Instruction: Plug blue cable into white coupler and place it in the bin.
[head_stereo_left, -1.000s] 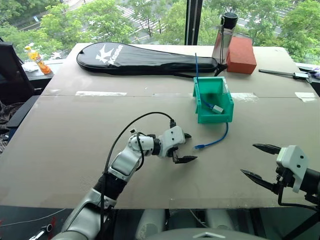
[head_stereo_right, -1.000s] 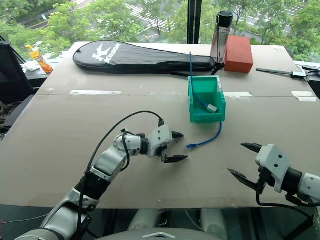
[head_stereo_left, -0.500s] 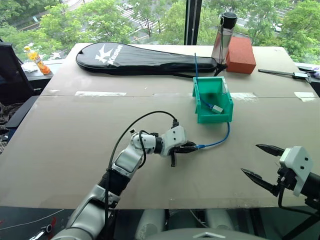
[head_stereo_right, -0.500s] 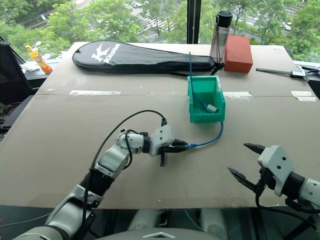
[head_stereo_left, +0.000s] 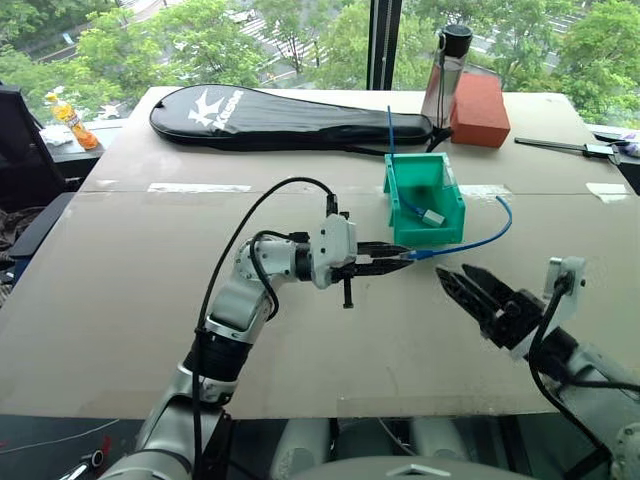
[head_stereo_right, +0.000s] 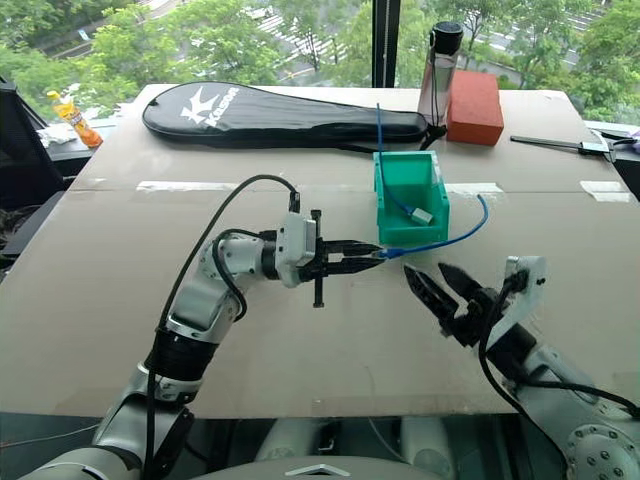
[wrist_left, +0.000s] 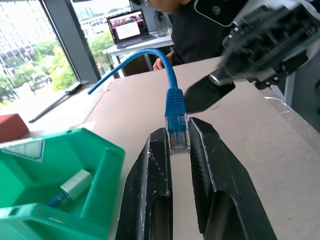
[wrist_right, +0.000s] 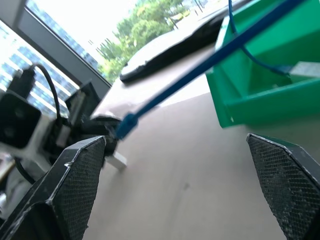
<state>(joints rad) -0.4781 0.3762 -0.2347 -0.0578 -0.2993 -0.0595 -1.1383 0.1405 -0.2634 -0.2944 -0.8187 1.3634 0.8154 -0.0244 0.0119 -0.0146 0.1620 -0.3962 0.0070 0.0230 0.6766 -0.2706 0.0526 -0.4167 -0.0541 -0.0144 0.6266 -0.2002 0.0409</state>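
Jaws of the right gripper stand wide and empty nearest the camera, now swung in toward the left gripper, which has clamped the blue cable by its plug and lifted it off the table. Beyond, the white coupler lies in the bin, awaiting mating.

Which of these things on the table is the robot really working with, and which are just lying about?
In use: blue cable, pinched by its plug in the left gripper; white coupler; bin.

Lying about: black racket case, red block, bottle.
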